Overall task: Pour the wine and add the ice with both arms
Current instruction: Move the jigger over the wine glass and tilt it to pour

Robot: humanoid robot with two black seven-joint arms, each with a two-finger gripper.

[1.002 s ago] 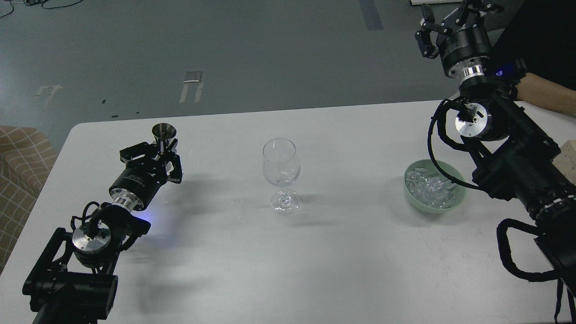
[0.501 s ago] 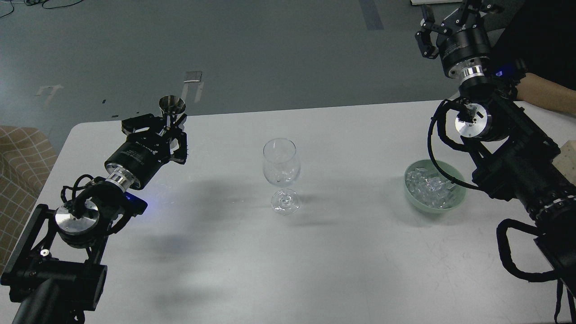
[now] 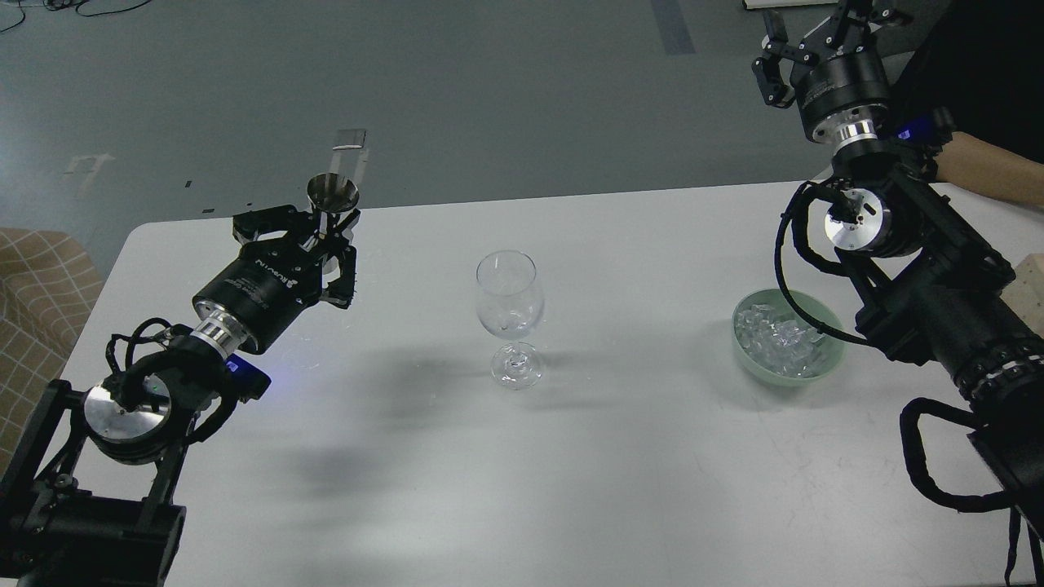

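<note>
A clear, upright wine glass (image 3: 509, 303) stands at the middle of the white table (image 3: 506, 456). No wine shows in it. My left gripper (image 3: 323, 240) is shut on a small steel measuring cup (image 3: 332, 196), held upright above the table's far left, left of the glass. Whether the cup holds wine cannot be seen. A pale green bowl (image 3: 830, 364) of ice cubes (image 3: 775, 337) sits at the right. My right gripper (image 3: 816, 37) is raised high beyond the table's far right edge, its fingers spread and empty.
A bare human forearm (image 3: 991, 173) reaches in at the far right behind my right arm. A beige checked seat (image 3: 33, 277) stands off the table's left edge. A pale block (image 3: 1029, 281) lies at the right edge.
My left gripper has carried the steel cup further up and to the right, toward the glass. The right arm has hardly moved.
</note>
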